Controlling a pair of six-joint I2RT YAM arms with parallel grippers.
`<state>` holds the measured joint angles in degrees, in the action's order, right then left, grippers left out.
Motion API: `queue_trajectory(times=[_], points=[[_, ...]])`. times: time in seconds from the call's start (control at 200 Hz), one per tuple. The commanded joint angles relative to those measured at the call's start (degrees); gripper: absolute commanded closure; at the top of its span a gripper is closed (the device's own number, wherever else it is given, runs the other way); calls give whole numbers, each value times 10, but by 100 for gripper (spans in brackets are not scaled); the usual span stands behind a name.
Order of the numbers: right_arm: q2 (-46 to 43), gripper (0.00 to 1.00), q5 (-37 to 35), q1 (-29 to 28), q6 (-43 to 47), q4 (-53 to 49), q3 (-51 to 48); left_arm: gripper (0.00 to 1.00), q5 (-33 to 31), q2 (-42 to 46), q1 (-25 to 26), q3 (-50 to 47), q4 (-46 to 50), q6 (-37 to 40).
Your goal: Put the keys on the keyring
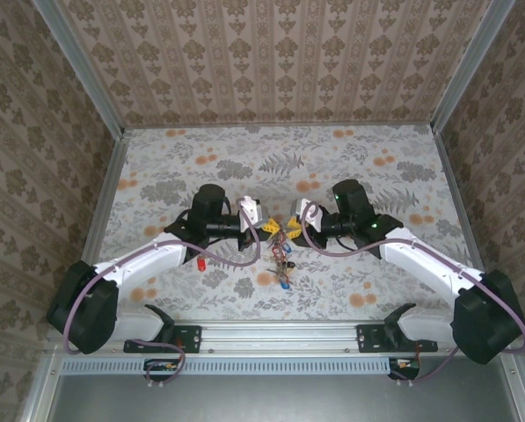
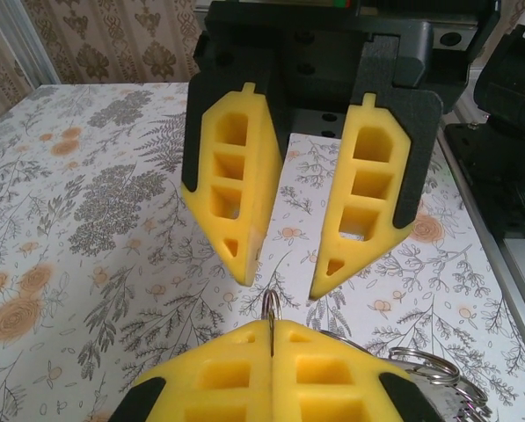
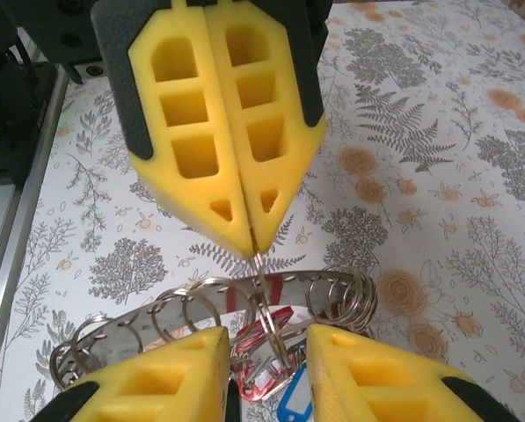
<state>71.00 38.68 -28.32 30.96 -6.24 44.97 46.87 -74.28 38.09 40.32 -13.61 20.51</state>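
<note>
Nearest the right wrist camera, the right gripper (image 3: 266, 341) has its yellow jaws apart, one on each side of a hanging wire loop, clamping nothing; just beyond them hangs the keyring (image 3: 156, 301), a curved metal band strung with small split rings (image 3: 339, 299), held clear of the bench (image 3: 438, 176); a red-tagged key (image 3: 260, 380) and a blue-tagged key (image 3: 295, 406) dangle beneath it. Opposite, the left gripper (image 3: 254, 239) has its jaws pressed together on one thin wire loop of the keyring, carrying the bunch between the two arms; from above, a small red thing (image 1: 198, 261), probably another key, lies on the bench beside the left arm. The step in hand looks like passing the keyring from the left gripper to the right; next, the right jaws would need to close squarely on a split ring or key, since the wire is thin and could slip or twist.
</note>
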Motion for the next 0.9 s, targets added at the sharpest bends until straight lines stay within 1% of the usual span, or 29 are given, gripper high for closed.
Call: queue_trajectory(times=[0.0,0.065,0.25,0.51,0.69,0.77,0.845,0.895], points=[[16,70,22,3,-5,16,28,100,30,0,-6,-2,-40,-14],[24,69,20,3,-2,16,33,100,31,-1,-6,-2,-40,-15],[48,70,52,3,-1,17,48,100,32,-2,-7,-3,-43,-16],[75,80,74,2,-2,25,62,100,32,-4,-8,-2,-50,-19],[81,100,69,3,3,22,65,100,31,-4,-9,-4,-51,-21],[76,100,62,3,2,21,65,100,27,-4,-11,-7,-49,-21],[70,100,53,3,7,13,67,100,29,-4,-14,-4,-27,-11],[67,100,47,2,13,1,72,92,25,-4,-15,0,-2,-1]])
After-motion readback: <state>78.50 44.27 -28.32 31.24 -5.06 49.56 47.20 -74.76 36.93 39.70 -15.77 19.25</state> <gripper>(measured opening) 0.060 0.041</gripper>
